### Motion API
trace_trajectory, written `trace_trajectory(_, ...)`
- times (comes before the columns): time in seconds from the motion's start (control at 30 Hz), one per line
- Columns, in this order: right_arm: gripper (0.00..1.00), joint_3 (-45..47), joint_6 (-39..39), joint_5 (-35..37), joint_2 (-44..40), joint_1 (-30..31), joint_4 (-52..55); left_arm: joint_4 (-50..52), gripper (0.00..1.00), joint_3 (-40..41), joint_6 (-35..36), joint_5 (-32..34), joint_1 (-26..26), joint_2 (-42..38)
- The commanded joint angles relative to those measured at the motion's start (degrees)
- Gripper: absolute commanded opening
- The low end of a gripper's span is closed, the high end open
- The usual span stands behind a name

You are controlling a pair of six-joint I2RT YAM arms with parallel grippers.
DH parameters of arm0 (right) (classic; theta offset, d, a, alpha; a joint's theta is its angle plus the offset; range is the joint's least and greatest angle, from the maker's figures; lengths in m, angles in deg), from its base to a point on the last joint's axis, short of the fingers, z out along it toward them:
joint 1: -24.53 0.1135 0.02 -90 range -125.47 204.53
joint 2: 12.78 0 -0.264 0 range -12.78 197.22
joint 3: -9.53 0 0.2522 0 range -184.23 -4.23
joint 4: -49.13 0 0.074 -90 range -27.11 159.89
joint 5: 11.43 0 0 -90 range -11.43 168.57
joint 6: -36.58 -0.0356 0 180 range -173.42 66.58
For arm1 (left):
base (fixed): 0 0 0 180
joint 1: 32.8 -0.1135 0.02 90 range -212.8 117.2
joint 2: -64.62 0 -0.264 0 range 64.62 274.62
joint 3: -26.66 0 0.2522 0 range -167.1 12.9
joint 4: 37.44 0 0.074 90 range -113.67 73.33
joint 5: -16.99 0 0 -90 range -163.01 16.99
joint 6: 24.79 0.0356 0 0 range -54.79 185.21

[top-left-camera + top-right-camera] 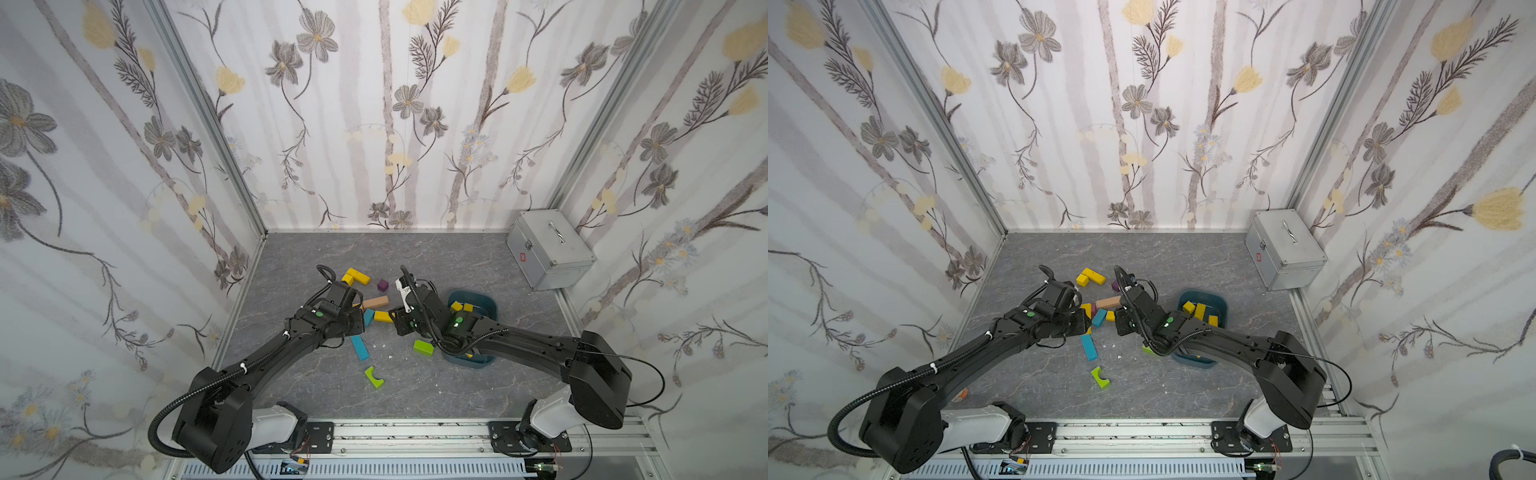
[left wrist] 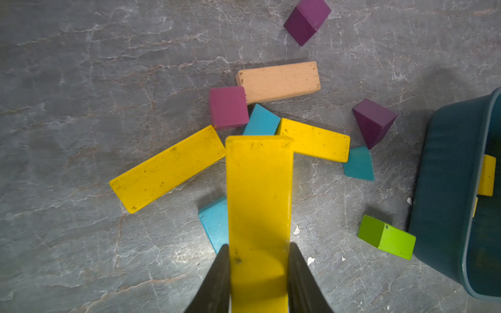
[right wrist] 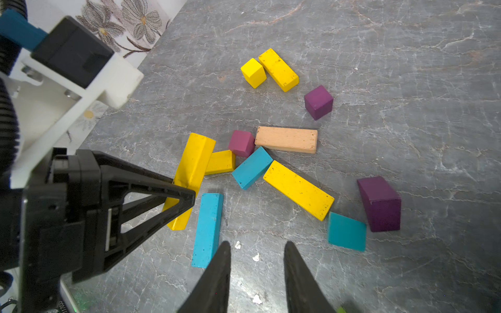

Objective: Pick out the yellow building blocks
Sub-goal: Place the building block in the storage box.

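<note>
I see flowery walls (image 1: 374, 104), a grey marbled floor (image 2: 81, 81), my left gripper (image 2: 258, 245) squeezing a smooth yellow bar (image 2: 259, 189), and my right gripper (image 3: 257, 244) apart and empty.

We see a lab's robot test booth: flat wall panels papered with grey-and-yellow flowers (image 1: 386, 124) sit in bare aluminium corner posts (image 1: 212, 124), and the grey marble-patterned tabletop (image 1: 415, 257) beneath the fingers (image 2: 217, 279) ends at a slotted aluminium rail (image 1: 415, 434) where two black robot arms (image 1: 257, 357) are bolted.
</note>
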Motion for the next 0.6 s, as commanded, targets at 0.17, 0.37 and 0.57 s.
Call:
trace_trajectory(0.17,0.35,2.0,-1.9,1.6,-1.3,-0.9,-2.6,-2.4,0.29,-3.3,0.1,0.1,2.5,3.2)
trace_trajectory(0.37,0.36,2.9,-2.1,1.9,-2.0,-2.3,-3.2,-2.4,0.29,-5.2,0.3,0.6,3.8,5.1)
trace_trajectory(0.57,0.36,5.2,-3.3,1.4,-4.3,-4.2,-3.6,-2.3,0.29,-8.1,0.5,1.9,6.2,6.9)
